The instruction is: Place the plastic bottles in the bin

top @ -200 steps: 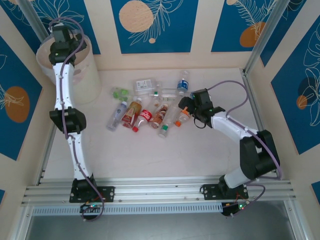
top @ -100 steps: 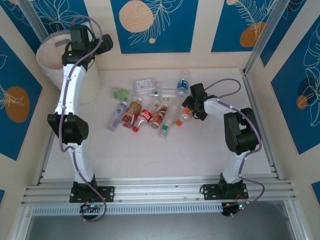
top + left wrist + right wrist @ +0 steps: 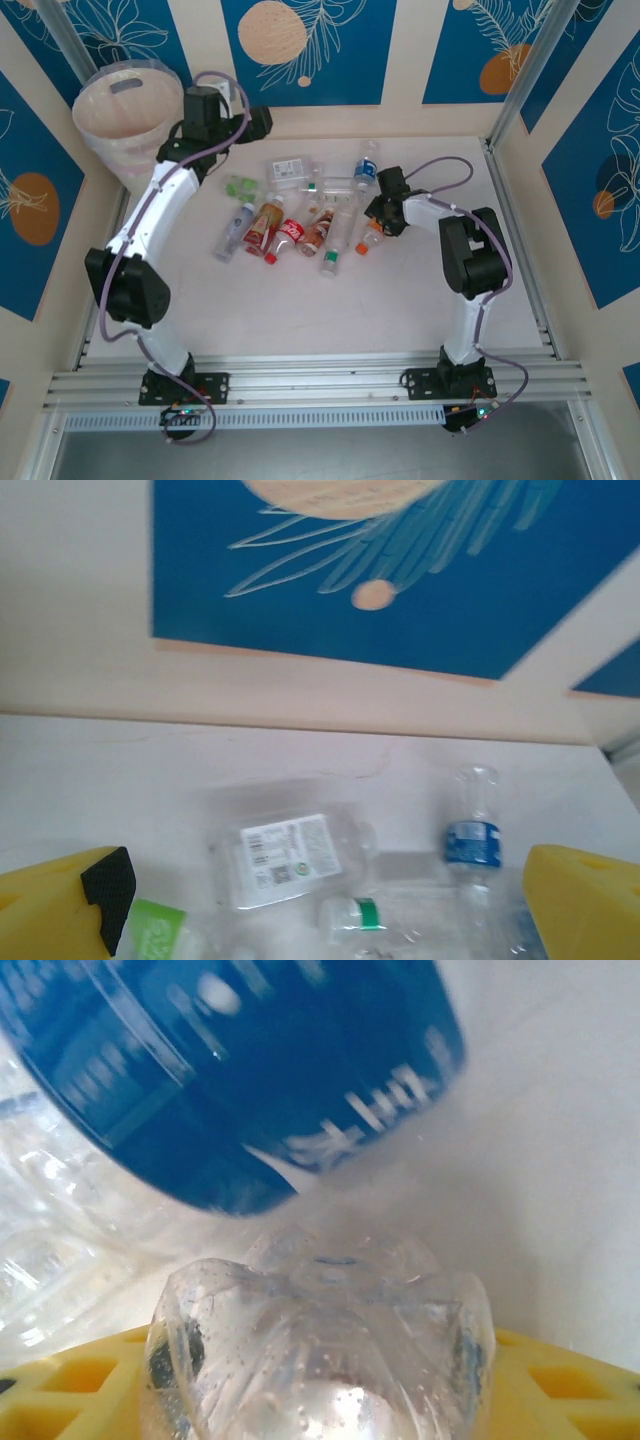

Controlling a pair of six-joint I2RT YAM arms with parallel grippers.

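The bin, a cream-white bucket, stands at the back left corner. Several plastic bottles lie heaped mid-table. My left gripper hangs open and empty to the right of the bin, near the back wall. In the left wrist view the left gripper looks down on a flat white-labelled box, a blue-labelled bottle and a green-banded one. My right gripper is at the heap's right edge. The right gripper is closing on the base of a clear orange-capped bottle.
Metal rails run along the table's left side and right side. The patterned back wall stands just behind the bottles. A blue-labelled bottle lies just behind the right fingers. Bare tabletop spreads in front of the heap.
My left arm has swung from above the bin to the right, out over the table's back. My right arm has folded up, its gripper shifting slightly back at the orange-capped bottle.
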